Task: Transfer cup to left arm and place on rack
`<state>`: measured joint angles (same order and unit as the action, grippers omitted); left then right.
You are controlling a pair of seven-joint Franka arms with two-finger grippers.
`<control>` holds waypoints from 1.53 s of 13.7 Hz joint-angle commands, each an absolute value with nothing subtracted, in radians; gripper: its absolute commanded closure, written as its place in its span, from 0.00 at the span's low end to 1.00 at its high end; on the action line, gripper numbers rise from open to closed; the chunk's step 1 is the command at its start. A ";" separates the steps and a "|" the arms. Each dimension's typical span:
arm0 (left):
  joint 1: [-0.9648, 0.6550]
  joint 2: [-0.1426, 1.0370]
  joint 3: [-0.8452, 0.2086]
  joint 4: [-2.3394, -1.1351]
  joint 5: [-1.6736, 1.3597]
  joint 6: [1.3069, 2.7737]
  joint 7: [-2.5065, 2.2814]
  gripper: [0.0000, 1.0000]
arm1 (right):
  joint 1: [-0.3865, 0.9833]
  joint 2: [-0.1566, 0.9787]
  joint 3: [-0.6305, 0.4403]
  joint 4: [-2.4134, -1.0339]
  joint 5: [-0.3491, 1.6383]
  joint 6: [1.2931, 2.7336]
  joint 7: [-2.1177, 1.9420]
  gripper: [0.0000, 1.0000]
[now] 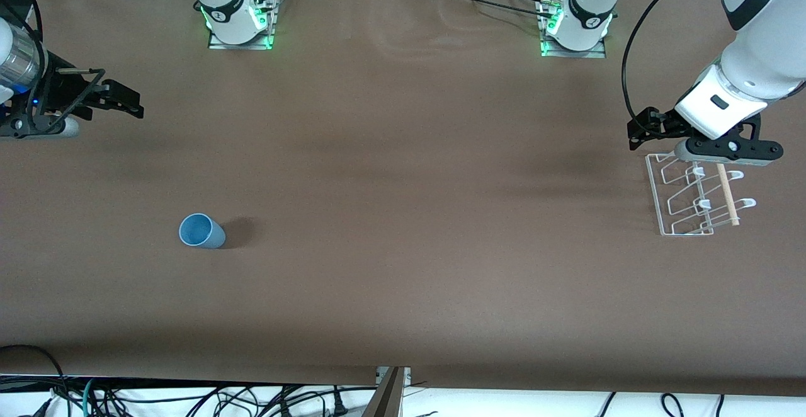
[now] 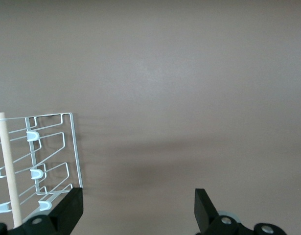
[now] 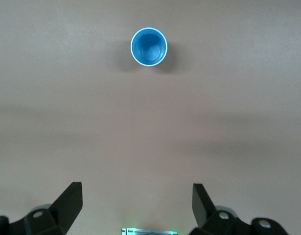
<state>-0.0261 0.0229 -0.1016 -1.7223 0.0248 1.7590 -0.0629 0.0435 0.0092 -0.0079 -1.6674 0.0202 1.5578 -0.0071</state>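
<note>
Blue cup (image 1: 201, 231) upright on the table (image 1: 403, 215) toward the right arm's end, right gripper (image 1: 119, 99) spread and empty above the table there, left gripper (image 1: 645, 128) spread, hovering over the rack's (image 1: 692, 196) edge

The left gripper (image 2: 138, 210) is seen with fingers spread apart above the brown table (image 2: 189, 88); the wire rack (image 2: 42, 161) with 1 wooden dowel (image 2: 7, 166) lies beside one finger.
</note>
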 commanded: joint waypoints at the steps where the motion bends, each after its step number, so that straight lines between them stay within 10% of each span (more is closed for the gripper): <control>1: -0.021 0.031 -0.104 -1.698 0.009 1.741 -0.061 0.00 | 0.041 0.011 0.002 -1.661 -0.001 1.555 -0.009 0.01; 21: -0.023 0.031 -0.104 -1.698 0.009 1.741 -0.061 0.00 | 0.077 0.048 -0.002 -1.655 -0.015 1.554 -0.023 0.01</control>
